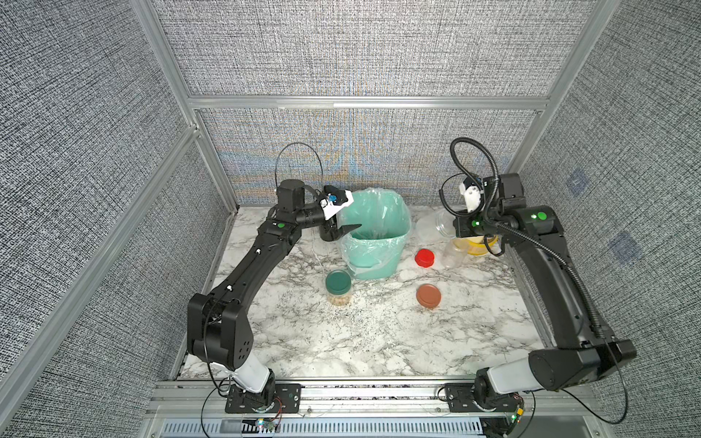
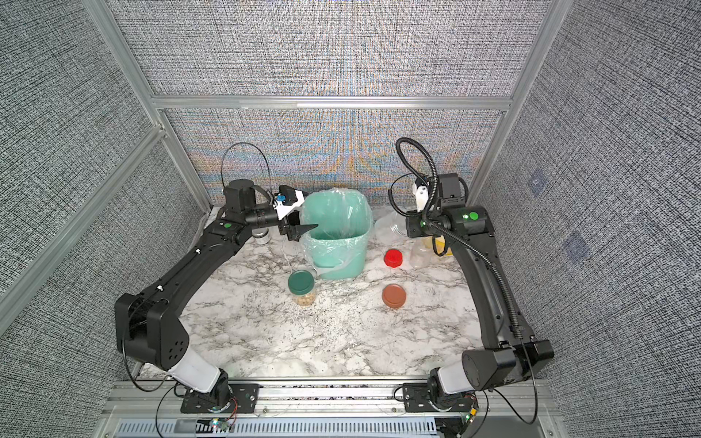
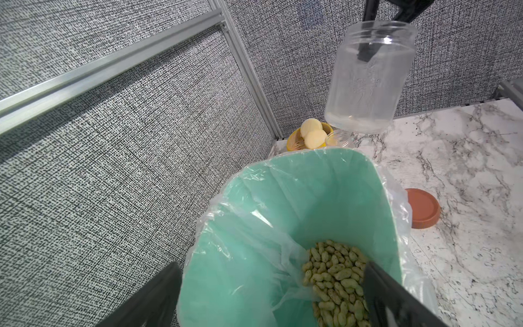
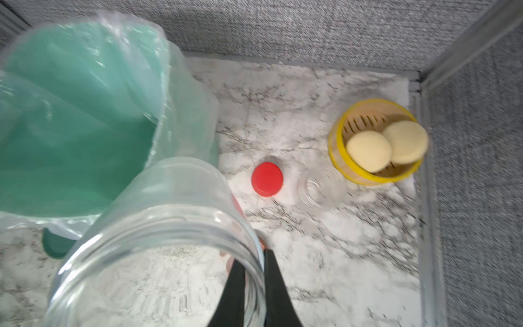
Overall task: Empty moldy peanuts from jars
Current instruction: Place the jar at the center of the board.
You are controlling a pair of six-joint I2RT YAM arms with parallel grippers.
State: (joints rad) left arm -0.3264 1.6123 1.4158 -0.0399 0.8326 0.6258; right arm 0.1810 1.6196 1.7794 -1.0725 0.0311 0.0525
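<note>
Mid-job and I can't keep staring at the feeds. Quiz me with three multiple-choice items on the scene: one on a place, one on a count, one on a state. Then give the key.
1. Where does the green-lidded jar stand?
A. On the table, just in front of the bin.
B. Inside the bin.
C. On its side at the back wall.

2. How many loose lids lie on the table?
A. None.
B. Two.
C. Four.

3. The held jar in the right gripper is:
A. full to the brim.
B. empty and uncapped.
C. capped in red.

Key:
1 A: both top views show it upright on the marble before the bin.
2 B: the red lid and the terracotta lid lie apart from any jar.
3 B: the left wrist view shows clear walls and an open mouth; peanuts lie in the bin.
</note>
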